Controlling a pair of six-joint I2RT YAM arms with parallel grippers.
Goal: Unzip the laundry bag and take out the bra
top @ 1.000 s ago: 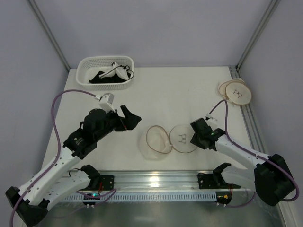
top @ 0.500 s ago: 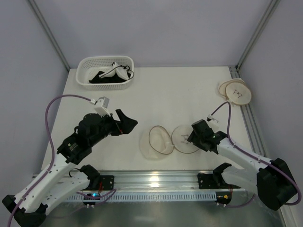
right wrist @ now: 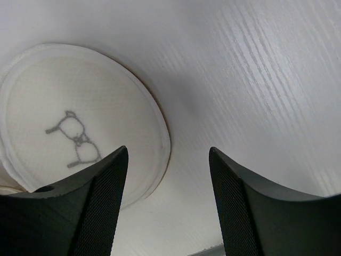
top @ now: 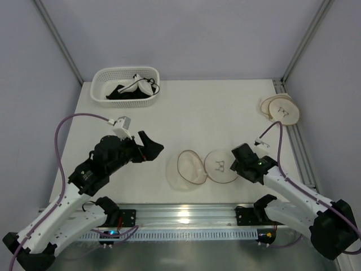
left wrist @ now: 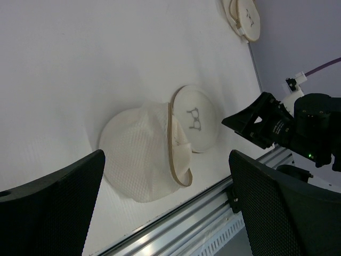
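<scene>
The laundry bag (top: 185, 169) lies unzipped at the front middle of the table, its brown-trimmed mouth open and its round lid (top: 220, 165) with the black mark flopped to the right. It also shows in the left wrist view (left wrist: 144, 160). The bra (top: 141, 85), white with thin dark straps, lies in the white lattice basket (top: 101, 79) at the back left. My left gripper (top: 151, 145) is open and empty, hovering left of the bag (left wrist: 166, 213). My right gripper (top: 240, 162) is open and empty, at the lid's right edge, with one finger over the lid and the other over bare table.
Black cloth (top: 121, 94) lies in the basket beside the bra. A second round mesh bag (top: 280, 109) lies at the table's back right edge, also in the left wrist view (left wrist: 245, 18). A metal rail (top: 186, 213) runs along the near edge.
My right gripper has drawn back to the right. My left arm pulled back a little toward the near left, then stayed still. The bag has shifted slightly to the right.
</scene>
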